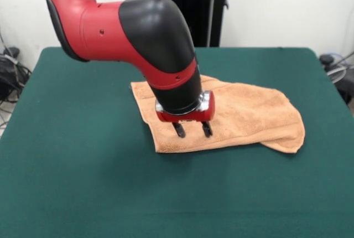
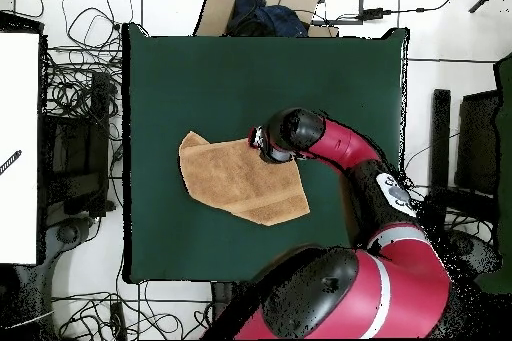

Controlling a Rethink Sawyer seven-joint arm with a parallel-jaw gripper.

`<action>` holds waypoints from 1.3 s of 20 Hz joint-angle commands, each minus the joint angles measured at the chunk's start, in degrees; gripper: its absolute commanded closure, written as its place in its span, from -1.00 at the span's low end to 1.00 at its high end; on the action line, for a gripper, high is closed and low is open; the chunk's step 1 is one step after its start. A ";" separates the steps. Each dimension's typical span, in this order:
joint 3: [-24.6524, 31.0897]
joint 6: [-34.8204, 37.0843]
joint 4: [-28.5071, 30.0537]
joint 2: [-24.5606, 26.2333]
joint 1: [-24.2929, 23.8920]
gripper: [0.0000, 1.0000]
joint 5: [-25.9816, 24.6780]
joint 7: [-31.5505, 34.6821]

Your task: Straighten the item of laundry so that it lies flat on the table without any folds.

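Looking across the table (image 1: pixel 66 182), you see its dark green felt top bare except for one thing: the towel (image 1: pixel 249 116), peach-orange terry, lying a little past centre and out toward 3 o'clock in the front view. It is not flat. The end at 3 o'clock is rounded and doubled over on itself, and the edge nearest you shows a thick rolled hem.

Your gripper (image 1: pixel 192 130) hangs over the towel's near-left part, its two dark fingers (image 1: pixel 179 130) parted with a clear gap between them and holding nothing; the tips sit at or just above the cloth (contact cannot be told).

From overhead, the towel (image 2: pixel 240 182) reads as a slanted, uneven shape, with a folded corner poking out at 10 o'clock.

Around the table you have white floor tiles strewn with black cables (image 2: pixel 80 117), a cardboard box (image 2: pixel 250 2) beyond one edge, and a white wall behind the arm (image 1: pixel 138 33).
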 commanded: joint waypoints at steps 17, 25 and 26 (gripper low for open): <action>-2.24 -7.42 -2.44 7.97 5.51 -1.00 1.96 8.54; -1.44 -6.14 -0.43 8.23 4.22 -1.00 5.12 8.81; -1.78 -6.28 -0.92 8.44 4.49 -1.00 4.87 8.41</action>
